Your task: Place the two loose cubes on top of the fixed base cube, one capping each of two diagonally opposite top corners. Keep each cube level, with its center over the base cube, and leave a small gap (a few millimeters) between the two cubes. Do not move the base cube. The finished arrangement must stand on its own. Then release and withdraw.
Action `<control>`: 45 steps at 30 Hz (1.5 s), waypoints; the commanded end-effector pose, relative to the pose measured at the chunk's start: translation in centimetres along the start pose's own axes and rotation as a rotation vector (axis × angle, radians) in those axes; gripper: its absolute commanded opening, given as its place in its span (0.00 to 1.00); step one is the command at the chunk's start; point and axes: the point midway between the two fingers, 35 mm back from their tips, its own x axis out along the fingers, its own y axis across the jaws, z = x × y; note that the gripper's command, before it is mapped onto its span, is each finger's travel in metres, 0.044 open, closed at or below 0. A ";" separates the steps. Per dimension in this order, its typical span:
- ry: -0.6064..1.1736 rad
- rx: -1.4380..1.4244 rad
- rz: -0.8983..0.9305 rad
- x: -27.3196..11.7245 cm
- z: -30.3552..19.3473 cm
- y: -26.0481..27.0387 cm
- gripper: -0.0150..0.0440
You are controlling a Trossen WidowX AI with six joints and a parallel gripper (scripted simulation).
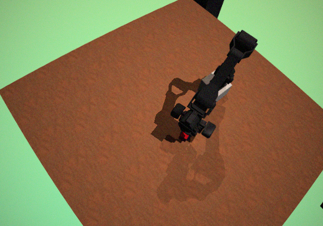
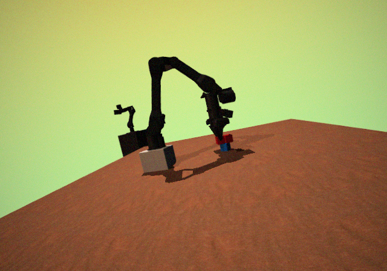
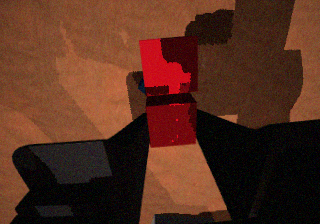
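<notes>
We grip second red cube (image 3: 172, 125) in gripper (image 3: 172, 149), just beside placed red cube (image 3: 168, 65) atop blue base cube (image 2: 225, 147). Next, we judge: seat level, preserve gap, release, withdraw.

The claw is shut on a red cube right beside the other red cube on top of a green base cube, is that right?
One detail is off: the base cube is blue, not green, as the exterior view shows. The claw is indeed shut on a red cube beside the other red cube.
</notes>
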 end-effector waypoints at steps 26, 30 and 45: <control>0.000 0.000 0.000 -2.1 0.0 0.0 0.60; 0.000 0.000 0.000 -2.9 0.0 0.0 0.60; 0.000 0.000 0.000 -5.9 0.0 0.0 0.60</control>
